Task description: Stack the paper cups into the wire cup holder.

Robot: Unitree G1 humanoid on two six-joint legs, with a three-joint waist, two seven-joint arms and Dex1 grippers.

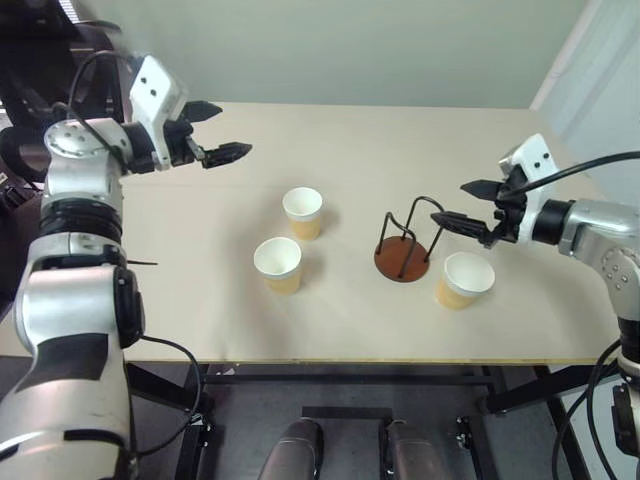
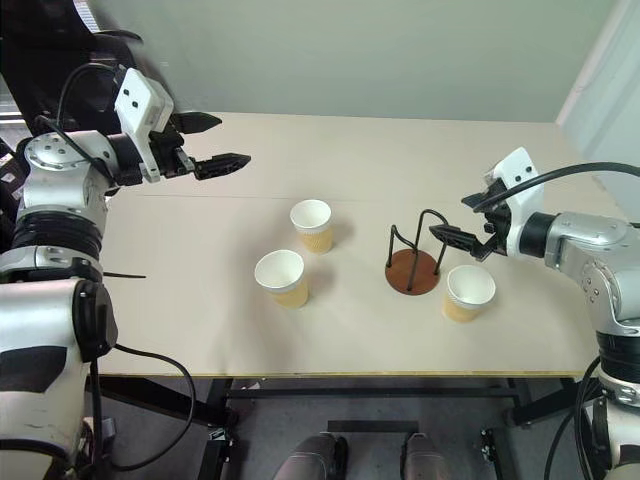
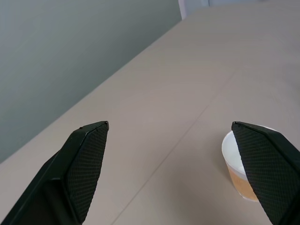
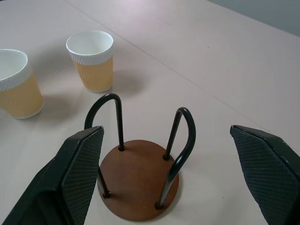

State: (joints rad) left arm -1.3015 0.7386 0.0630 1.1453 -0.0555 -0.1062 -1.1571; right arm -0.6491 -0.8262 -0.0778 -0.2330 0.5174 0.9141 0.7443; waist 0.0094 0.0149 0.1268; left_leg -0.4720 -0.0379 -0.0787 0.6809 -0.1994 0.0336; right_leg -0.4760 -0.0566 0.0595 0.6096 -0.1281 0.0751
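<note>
Three tan paper cups stand upright on the table: one point(image 1: 302, 212) mid-table, one point(image 1: 278, 264) just in front of it, one point(image 1: 464, 279) to the right. The wire cup holder point(image 1: 404, 247), with a reddish-brown disc base and black wire loops, stands empty beside the right cup. My right gripper point(image 1: 467, 206) hovers open just right of the holder and above the right cup; the right wrist view looks down on the holder point(image 4: 140, 176). My left gripper point(image 1: 222, 132) hangs open and empty over the far left of the table, well away from the cups.
The beige table point(image 1: 350, 330) has its front edge near me and a pale wall behind it. Dark equipment point(image 1: 30, 60) sits past the table's far left corner. A cable point(image 1: 590, 165) runs from my right wrist.
</note>
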